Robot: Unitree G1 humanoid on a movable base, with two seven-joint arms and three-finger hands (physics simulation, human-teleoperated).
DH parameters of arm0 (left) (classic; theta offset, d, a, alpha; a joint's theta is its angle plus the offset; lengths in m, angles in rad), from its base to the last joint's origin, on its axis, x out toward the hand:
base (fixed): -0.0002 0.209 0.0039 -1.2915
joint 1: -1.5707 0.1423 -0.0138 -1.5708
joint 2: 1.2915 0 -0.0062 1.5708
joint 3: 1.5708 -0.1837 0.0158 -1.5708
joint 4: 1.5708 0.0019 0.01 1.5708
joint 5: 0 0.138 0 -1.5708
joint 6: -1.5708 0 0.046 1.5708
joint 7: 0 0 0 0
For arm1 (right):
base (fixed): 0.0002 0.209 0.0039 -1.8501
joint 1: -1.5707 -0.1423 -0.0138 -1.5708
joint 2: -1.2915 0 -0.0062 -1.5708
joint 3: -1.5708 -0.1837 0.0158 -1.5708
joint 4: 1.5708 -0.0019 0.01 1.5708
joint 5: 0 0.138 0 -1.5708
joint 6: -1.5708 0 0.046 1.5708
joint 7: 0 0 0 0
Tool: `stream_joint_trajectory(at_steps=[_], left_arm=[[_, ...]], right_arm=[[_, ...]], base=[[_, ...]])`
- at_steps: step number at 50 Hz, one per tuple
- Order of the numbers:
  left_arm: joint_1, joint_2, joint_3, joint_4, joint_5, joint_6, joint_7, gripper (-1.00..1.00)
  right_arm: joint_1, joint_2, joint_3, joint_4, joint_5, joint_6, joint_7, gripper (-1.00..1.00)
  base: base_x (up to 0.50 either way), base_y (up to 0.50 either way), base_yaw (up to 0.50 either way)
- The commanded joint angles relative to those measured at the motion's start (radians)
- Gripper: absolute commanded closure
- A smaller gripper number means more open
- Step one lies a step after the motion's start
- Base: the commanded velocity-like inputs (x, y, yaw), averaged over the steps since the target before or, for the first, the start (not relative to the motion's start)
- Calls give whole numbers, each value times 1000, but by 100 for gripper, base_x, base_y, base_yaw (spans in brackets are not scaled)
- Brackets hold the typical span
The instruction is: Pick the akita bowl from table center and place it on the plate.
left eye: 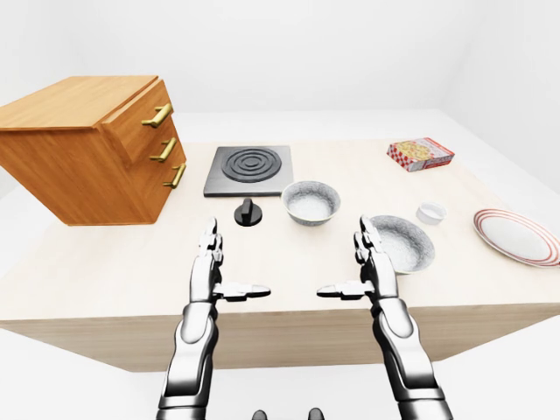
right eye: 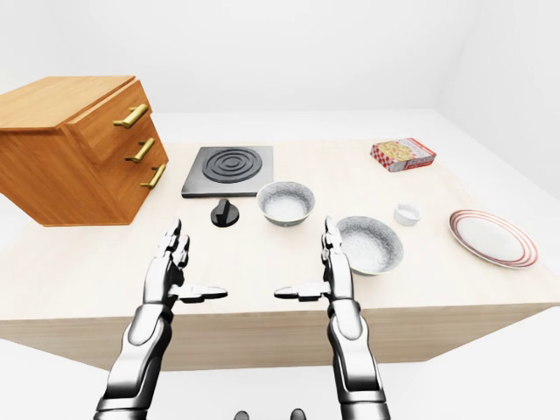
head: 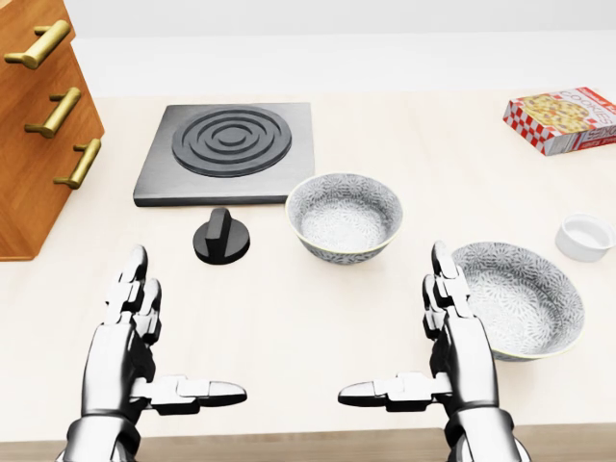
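Near the table's middle, just right of the stove plate, stands a grey patterned bowl (head: 345,217). A second, similar grey bowl (head: 525,298) sits lower right of it, close beside my right hand. The white plate with red rim (left eye: 518,236) lies at the table's far right edge. My left hand (head: 188,327) and right hand (head: 393,322) hover over the near part of the table, palms facing each other, fingers straight and thumbs pointing inward. Both are open and hold nothing. The central bowl lies above and between them, untouched.
A wooden drawer cabinet (left eye: 87,149) with brass handles fills the table's left. A dark stove plate (head: 223,149) and a black knob (head: 221,236) sit left of the central bowl. A small white ramekin (head: 584,237) and a red-checked box (head: 563,119) are on the right.
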Motion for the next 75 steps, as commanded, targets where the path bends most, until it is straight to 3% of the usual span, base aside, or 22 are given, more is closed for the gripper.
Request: stream_joint_trajectory(at_steps=[1,7,10,11,12,13,19,23,31,66,75], left_arm=[[-9,9,29,-19,-33,24,-17,-100],[-34,15,32,24,-29,15,-14,-100],[-84,26,43,52,-25,36,-8,-100],[-132,42,44,92,-13,64,-19,-100],[-153,48,48,114,-2,62,-14,-100],[-196,58,60,139,-11,77,-21,-100],[-329,96,93,175,-30,79,-14,-100],[-375,113,102,187,-43,79,-4,-100],[-373,113,98,151,-52,79,5,-100],[-377,117,105,100,-66,79,16,-100],[-368,114,102,95,-66,79,17,-100]], right_arm=[[24,-3,6,-12,-30,21,21,-100],[-22,4,17,27,-53,36,3,-100],[-86,-2,7,32,-55,81,-3,-100],[-134,-11,-2,32,-58,81,-3,-100],[-158,-15,-8,32,-56,81,-1,-100],[-207,-25,-20,33,-50,81,3,-100],[-392,-54,-49,123,-26,81,1,-100],[-435,-61,-49,152,-16,81,-5,-100],[-410,-66,-52,124,5,81,-1,-100],[-378,-81,-67,69,18,81,14,-100],[-376,-76,-61,52,33,81,44,-100]], base=[[0,0,0],[0,0,0],[0,0,0],[0,0,0],[0,0,0],[0,0,0],[0,0,0],[0,0,0],[0,-5,0],[0,-50,0],[40,-36,0]])
